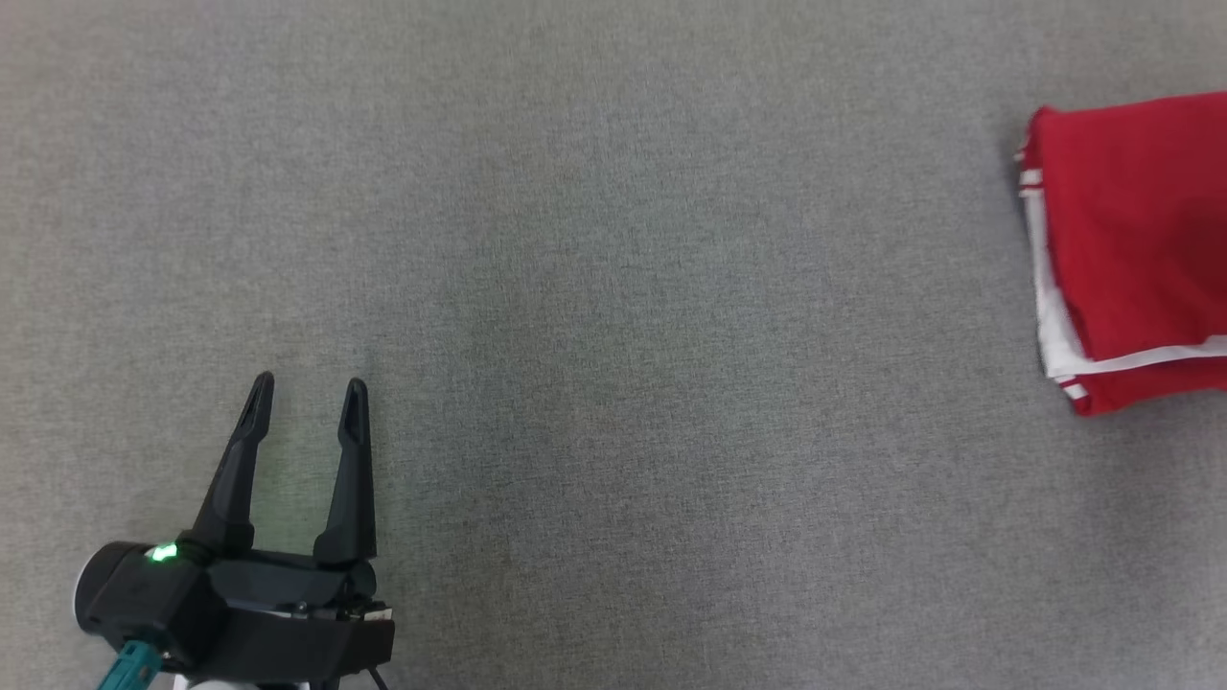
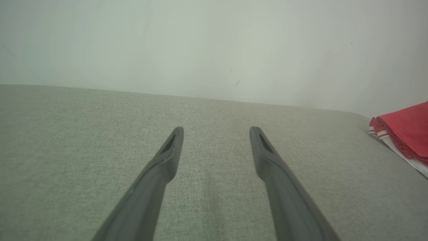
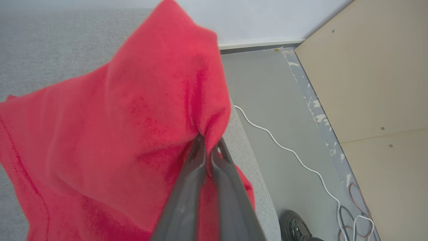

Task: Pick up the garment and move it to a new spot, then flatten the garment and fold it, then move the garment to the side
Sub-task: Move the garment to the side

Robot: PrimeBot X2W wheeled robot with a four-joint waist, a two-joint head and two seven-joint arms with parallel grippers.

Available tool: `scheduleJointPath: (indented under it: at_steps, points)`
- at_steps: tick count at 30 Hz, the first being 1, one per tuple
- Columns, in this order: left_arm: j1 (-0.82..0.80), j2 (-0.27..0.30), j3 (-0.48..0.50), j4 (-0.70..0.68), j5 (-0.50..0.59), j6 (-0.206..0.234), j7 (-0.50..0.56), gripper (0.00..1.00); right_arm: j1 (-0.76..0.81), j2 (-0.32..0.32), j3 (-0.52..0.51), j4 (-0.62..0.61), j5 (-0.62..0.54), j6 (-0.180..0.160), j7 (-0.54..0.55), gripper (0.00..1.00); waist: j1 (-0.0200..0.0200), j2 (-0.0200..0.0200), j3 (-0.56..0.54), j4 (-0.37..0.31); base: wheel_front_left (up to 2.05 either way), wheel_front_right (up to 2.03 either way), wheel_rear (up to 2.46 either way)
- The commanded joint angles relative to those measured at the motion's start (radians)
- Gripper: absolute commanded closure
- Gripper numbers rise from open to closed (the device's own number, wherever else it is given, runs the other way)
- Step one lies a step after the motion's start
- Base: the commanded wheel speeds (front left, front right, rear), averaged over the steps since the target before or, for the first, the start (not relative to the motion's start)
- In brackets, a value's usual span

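The garment (image 1: 1131,249) is red with white stripes, folded, and lies at the right edge of the grey table (image 1: 594,316) in the head view. It also shows at the right edge of the left wrist view as the garment (image 2: 406,132). My right gripper (image 3: 209,142) is shut on a fold of the red garment (image 3: 133,134), which is bunched up around its fingertips. My left gripper (image 1: 307,393) stands open over bare table at the lower left, far from the cloth, with nothing between its fingers (image 2: 167,157).
A pale wall (image 2: 214,43) rises behind the table. Past the table's right edge lies grey floor (image 3: 277,100) with a white cable (image 3: 294,154), a tangle of cables and a dark wheel (image 3: 296,227). A tan board (image 3: 374,73) stands at the right.
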Motion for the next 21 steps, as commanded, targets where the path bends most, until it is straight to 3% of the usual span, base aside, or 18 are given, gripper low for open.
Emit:
scheduleJointPath:
  at_steps: [1, 6, 7, 8, 11, 13, 14, 15, 16, 21]
  points:
    - [-0.021, 0.008, -0.004, -0.001, 0.006, 0.002, -0.003, 0.0, -0.011, -0.025, -0.005, 0.033, -0.029, 0.001, -0.031, 1.0, -0.0002, -0.0002, 0.032, 0.0, 0.0, 0.0, 0.0]
    - [-0.041, 0.03, -0.03, 0.002, 0.009, 0.002, -0.003, 0.0, -0.011, -0.082, 0.003, 0.134, -0.097, 0.001, -0.13, 1.0, -0.0002, -0.0002, 0.065, 0.018, 0.0, 0.0, 0.0]
    - [-0.044, 0.033, -0.04, 0.004, 0.011, 0.002, -0.003, 0.0, -0.007, -0.101, 0.024, 0.166, -0.105, 0.001, -0.207, 1.0, -0.0002, -0.0002, 0.076, 0.025, 0.0, 0.0, 0.0]
    - [-0.047, 0.038, -0.044, 0.004, 0.01, 0.002, -0.003, 0.0, -0.012, -0.093, 0.029, 0.195, -0.096, 0.001, -0.229, 1.0, -0.0002, -0.0002, 0.08, 0.026, 0.0, 0.0, 0.0]
    - [-0.062, 0.048, -0.061, 0.008, 0.007, 0.002, -0.003, 0.0, -0.03, -0.15, 0.11, 0.22, -0.152, -0.001, -0.329, 1.0, -0.0002, -0.0002, 0.09, 0.03, 0.0, 0.0, 0.0]
    - [-0.063, 0.054, -0.067, 0.011, 0.004, 0.002, -0.003, 0.0, -0.034, -0.145, 0.131, 0.251, -0.173, -0.001, -0.37, 0.98, -0.0002, -0.0002, 0.089, 0.029, 0.0, 0.0, 0.0]
    - [-0.066, 0.055, -0.069, 0.013, 0.001, 0.002, -0.003, 0.0, -0.034, -0.136, 0.138, 0.263, -0.177, -0.001, -0.385, 0.6, -0.0002, -0.0002, 0.086, 0.027, 0.0, 0.0, 0.0]
    - [-0.068, 0.056, -0.072, 0.014, -0.001, 0.002, -0.003, 0.0, -0.04, -0.129, 0.145, 0.275, -0.175, -0.001, -0.402, 0.47, -0.0002, -0.0002, 0.082, 0.024, 0.0, 0.0, 0.0]
    - [-0.07, 0.056, -0.074, 0.016, -0.001, 0.002, -0.003, 0.0, -0.043, -0.129, 0.148, 0.282, -0.176, -0.001, -0.416, 0.0, -0.0002, -0.0002, 0.078, 0.021, 0.0, 0.0, 0.0]
    - [-0.063, 0.055, -0.084, 0.024, -0.009, 0.002, -0.003, 0.0, -0.031, -0.108, 0.128, 0.32, -0.189, -0.001, -0.422, 0.0, -0.0002, -0.0002, 0.046, 0.003, 0.0, 0.0, 0.0]
